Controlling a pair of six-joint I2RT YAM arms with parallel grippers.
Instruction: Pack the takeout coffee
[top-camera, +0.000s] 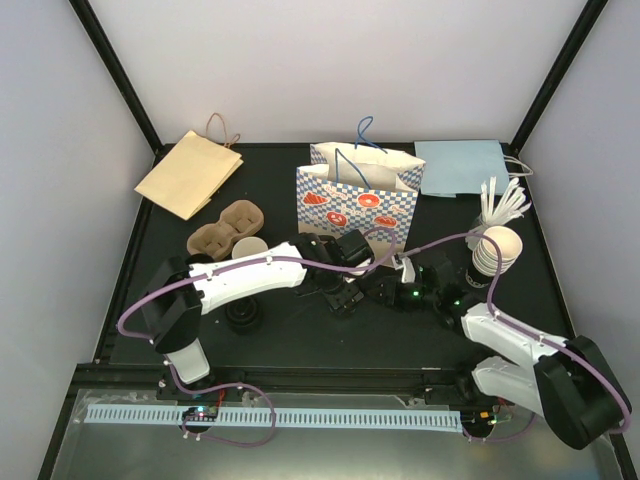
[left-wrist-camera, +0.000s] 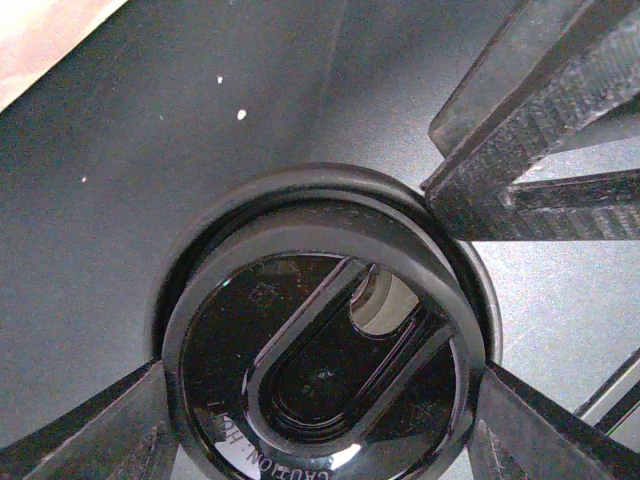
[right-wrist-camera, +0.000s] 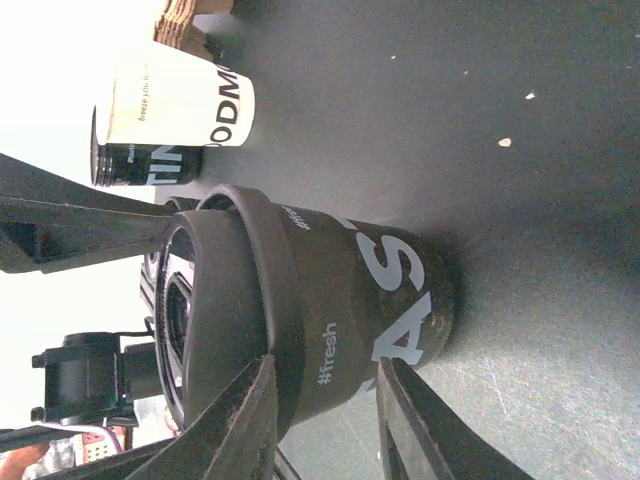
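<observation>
A black paper cup (right-wrist-camera: 350, 290) with white lettering stands on the dark table, a black plastic lid (left-wrist-camera: 320, 370) on its top. My left gripper (left-wrist-camera: 320, 425) comes from above, its fingers pressed on both sides of the lid's rim; in the top view it is at mid-table (top-camera: 343, 288). My right gripper (right-wrist-camera: 322, 410) is open beside the cup's wall, one finger by the lid (right-wrist-camera: 215, 310) and one by the lower body. Its fingers (left-wrist-camera: 530, 130) show in the left wrist view, next to the lid's rim. The checkered paper bag (top-camera: 358, 195) stands open just behind.
A cardboard cup carrier (top-camera: 225, 228) and a white cup (top-camera: 250, 248) sit at the left, spare black lids (top-camera: 243, 312) nearer. A brown bag (top-camera: 188, 172) lies far left, a blue bag (top-camera: 462, 165) far right. Stacked cups (top-camera: 497, 250) and white stirrers (top-camera: 505, 203) stand at the right.
</observation>
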